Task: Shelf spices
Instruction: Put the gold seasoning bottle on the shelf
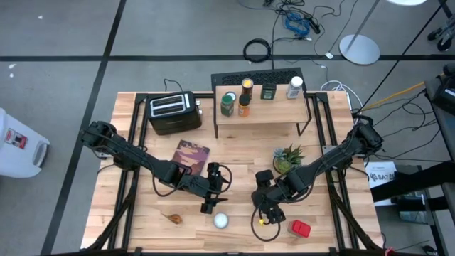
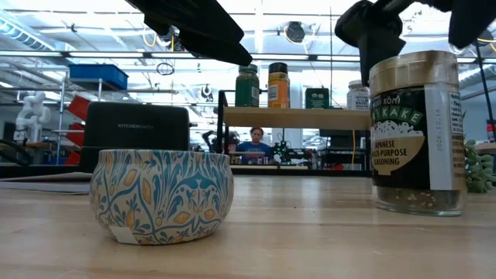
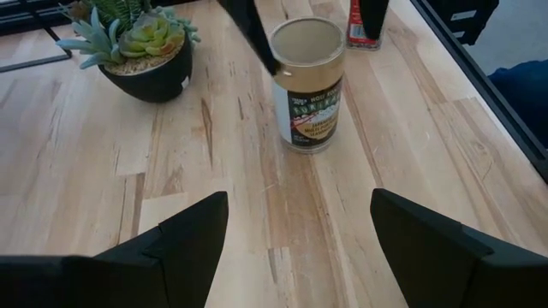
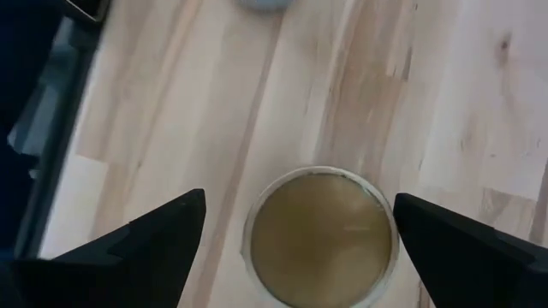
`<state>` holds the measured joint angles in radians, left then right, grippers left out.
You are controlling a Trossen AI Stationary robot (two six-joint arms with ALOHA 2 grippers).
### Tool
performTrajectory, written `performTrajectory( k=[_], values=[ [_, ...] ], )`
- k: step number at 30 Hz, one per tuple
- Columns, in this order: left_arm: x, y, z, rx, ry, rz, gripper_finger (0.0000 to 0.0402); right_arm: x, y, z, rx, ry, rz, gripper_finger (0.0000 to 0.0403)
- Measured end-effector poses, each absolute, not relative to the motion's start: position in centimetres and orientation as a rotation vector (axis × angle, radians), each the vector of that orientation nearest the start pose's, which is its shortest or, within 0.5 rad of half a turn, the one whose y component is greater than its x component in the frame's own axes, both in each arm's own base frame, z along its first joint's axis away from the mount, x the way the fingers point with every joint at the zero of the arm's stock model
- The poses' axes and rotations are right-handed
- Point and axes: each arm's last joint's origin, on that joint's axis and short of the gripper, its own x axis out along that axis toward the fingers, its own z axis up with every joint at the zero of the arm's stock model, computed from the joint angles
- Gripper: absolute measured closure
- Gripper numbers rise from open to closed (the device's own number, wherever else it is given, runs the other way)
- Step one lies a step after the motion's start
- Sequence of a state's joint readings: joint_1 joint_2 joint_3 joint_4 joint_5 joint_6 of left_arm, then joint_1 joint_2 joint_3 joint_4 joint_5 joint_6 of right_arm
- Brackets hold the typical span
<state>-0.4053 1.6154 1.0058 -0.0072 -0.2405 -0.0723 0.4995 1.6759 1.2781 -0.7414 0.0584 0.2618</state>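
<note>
While the right gripper [image 1: 264,215] hangs directly above the furikake jar [image 2: 417,132], its jaws stand released, 1 finger on each side of the tan lid and clear of it. That jar stands upright on the table [image 1: 142,227], near the potted succulent [image 1: 288,158] and well apart from the shelf [image 1: 263,107], which already carries 5 spices. A straight descent, centred before closing, looks soundest. The left gripper [image 1: 208,193], also released, waits beside the patterned tin [image 2: 161,195].
</note>
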Motion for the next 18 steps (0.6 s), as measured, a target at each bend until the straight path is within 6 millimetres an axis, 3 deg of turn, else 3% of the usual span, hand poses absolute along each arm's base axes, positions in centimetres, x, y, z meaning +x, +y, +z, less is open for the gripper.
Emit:
performTrajectory(
  k=[12,18],
  values=[
    [32.0,-12.98,22.07,0.126,0.59,-0.138,0.0104,29.5,15.68,23.45,-0.139,1.168,0.175,0.0037],
    [32.0,-12.98,22.08,0.128,0.59,-0.138,0.0104,29.51,15.69,23.46,-0.137,1.169,0.177,0.0059]
  ],
)
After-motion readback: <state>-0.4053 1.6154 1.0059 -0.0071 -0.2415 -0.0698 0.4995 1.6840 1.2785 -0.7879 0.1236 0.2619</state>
